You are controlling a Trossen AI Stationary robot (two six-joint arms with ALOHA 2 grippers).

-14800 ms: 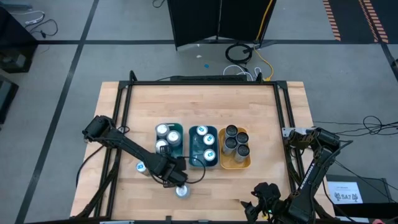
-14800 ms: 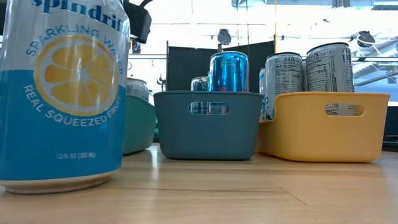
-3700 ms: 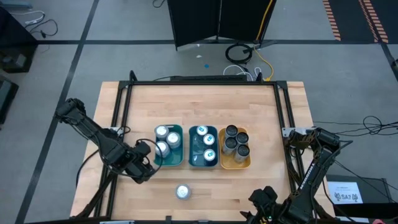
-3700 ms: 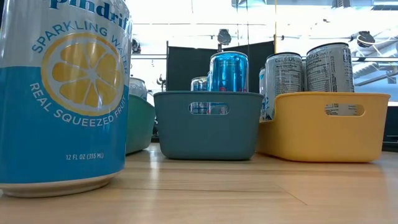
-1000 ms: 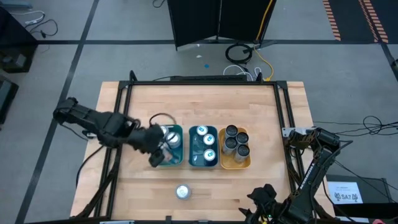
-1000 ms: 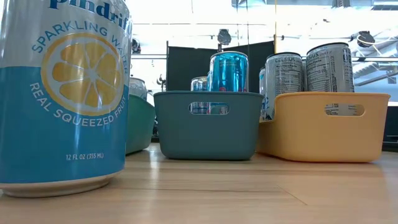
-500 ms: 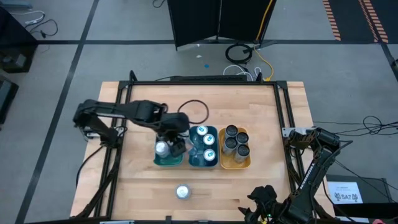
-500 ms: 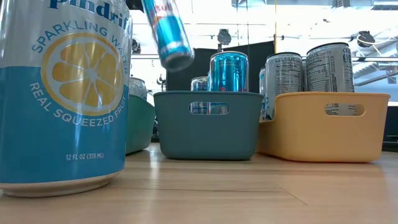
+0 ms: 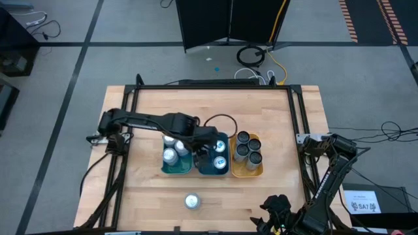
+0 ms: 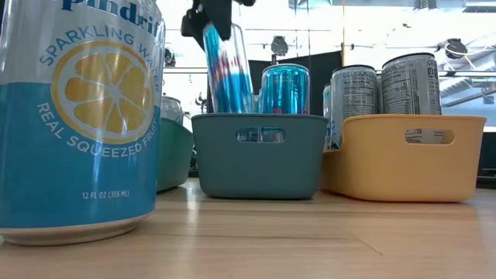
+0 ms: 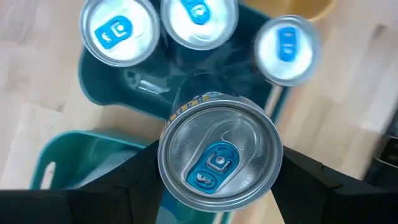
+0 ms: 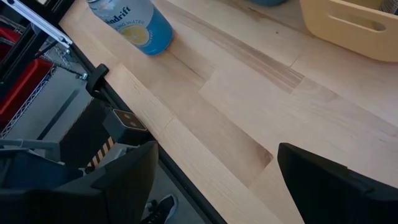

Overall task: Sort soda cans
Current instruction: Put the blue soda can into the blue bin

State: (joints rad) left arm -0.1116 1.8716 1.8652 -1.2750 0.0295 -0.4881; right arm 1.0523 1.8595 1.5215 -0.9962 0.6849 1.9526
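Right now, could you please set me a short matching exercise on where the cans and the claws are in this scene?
Things:
1. Blue can in the left claw
2. Lemon sparkling-water can
3. Dark-topped cans
4. Right claw

Places:
A. Standing in the yellow tray
B. Open, at the table's near edge, holding nothing
C. Held over the teal-blue middle tray
D. Alone on the bare wood, in front of the trays

Pairs: 1-C, 2-D, 3-A, 4-B

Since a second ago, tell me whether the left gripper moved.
Yes. The left gripper, holding a can, moved rightward from the green tray to over the teal tray.
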